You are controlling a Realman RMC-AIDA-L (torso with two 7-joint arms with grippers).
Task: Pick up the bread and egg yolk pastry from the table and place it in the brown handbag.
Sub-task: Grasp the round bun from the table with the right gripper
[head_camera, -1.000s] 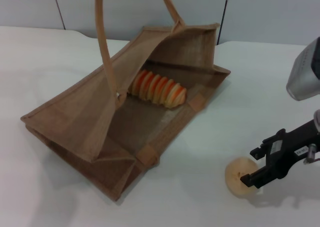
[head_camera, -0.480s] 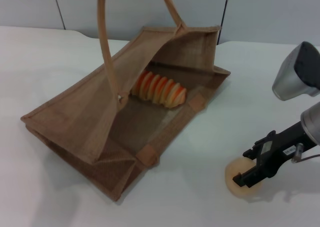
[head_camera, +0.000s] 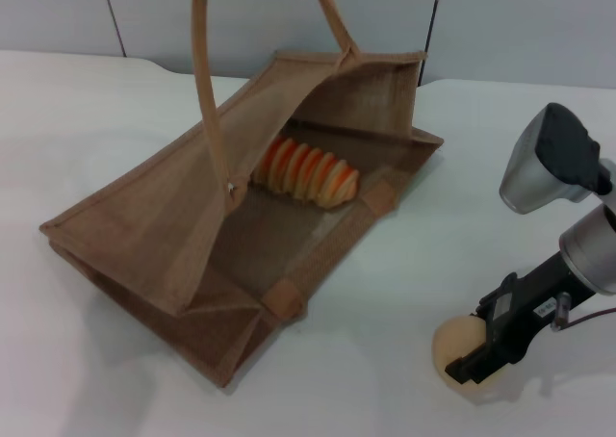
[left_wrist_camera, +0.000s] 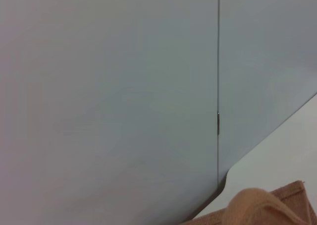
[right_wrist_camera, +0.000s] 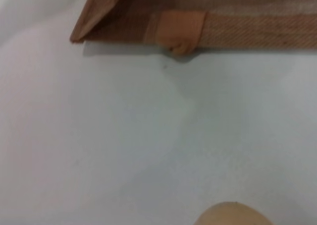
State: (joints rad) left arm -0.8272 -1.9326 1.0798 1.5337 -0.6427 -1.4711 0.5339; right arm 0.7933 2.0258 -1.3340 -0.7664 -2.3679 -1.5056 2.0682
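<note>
— Bread [head_camera: 306, 171] lies inside the brown handbag [head_camera: 144, 225], seen only from the head.
— Right end effector [head_camera: 478, 360] reaches for the egg yolk pastry [head_camera: 457, 346] on the surface [head_camera: 385, 293].

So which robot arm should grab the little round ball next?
The right one. Its tool is already down at the egg yolk pastry on the table. The left arm is out of sight, up near a handle of the brown handbag, where the bread already lies.
</note>
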